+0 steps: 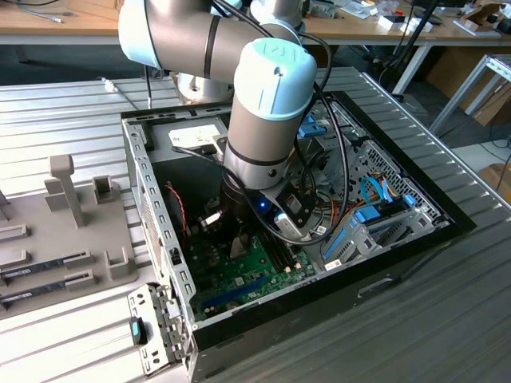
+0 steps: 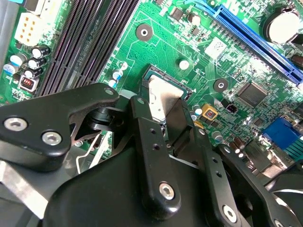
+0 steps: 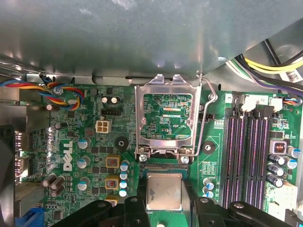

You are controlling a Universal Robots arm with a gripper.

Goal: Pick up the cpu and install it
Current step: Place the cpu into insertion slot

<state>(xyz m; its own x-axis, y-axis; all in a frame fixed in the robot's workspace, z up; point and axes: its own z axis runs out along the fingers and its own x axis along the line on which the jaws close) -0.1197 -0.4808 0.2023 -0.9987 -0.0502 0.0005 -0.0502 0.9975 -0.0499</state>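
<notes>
Claw clenched on the cpu, poised at the open socket, retention frame raised beside it, inside the computer case on the table. Likely hazard: bent socket pins, from a tilted or slightly offset lowering.

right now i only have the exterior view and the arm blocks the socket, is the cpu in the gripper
Observer: Yes. In both wrist views the gripper is closed on the cpu, a finger on each side.
Operator: is the cover open or down
Observer: Open. In the first wrist view the metal load frame is flipped up off the socket.
Operator: and the lever
Observer: Its wire lever lies swung out beside the frame, unlatched.
</notes>
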